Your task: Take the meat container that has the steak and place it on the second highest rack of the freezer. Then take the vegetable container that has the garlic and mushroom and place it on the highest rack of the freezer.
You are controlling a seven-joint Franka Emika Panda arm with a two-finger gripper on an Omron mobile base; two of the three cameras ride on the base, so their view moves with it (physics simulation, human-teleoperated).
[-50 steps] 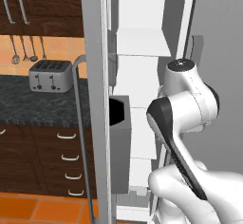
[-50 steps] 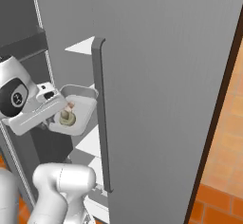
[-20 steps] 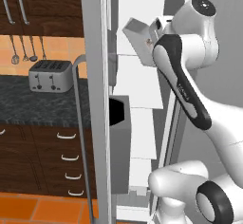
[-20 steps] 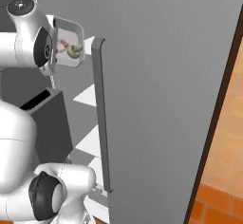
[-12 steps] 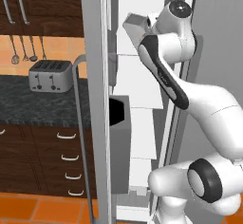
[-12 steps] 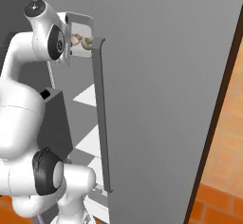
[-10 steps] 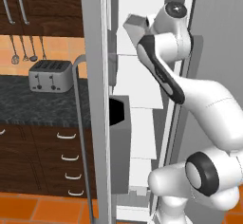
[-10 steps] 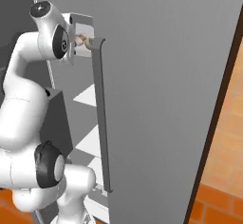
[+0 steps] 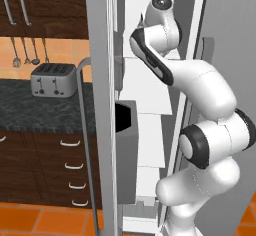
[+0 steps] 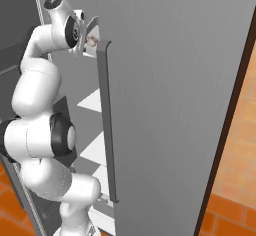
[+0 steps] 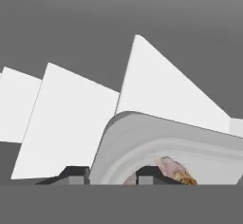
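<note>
The vegetable container (image 11: 156,133) is a pale grey tub; a pinkish garlic bulb and a mushroom (image 11: 173,170) lie in it. My gripper (image 11: 111,174) is shut on its near wall, one dark fingertip (image 11: 76,173) outside and the other inside. In the right base view the vegetable container (image 10: 91,31) sits high in the freezer (image 10: 165,80), behind the door edge, with my gripper (image 10: 86,37) at it. White shelves (image 11: 71,118) spread beyond the tub; I cannot tell whether it rests on the highest rack. The meat container with the steak is out of view.
The freezer's open door with its long bar handle (image 9: 85,130) stands left of the arm, carrying a dark bin (image 9: 125,145). A toaster (image 9: 52,79) sits on the dark counter (image 9: 30,110). The other door's handle (image 10: 107,125) is close to the arm's right.
The arm has lifted the vegetable container from mid-height to the top of the freezer and pushed it further in. The tub is now mostly hidden behind the door edge.
</note>
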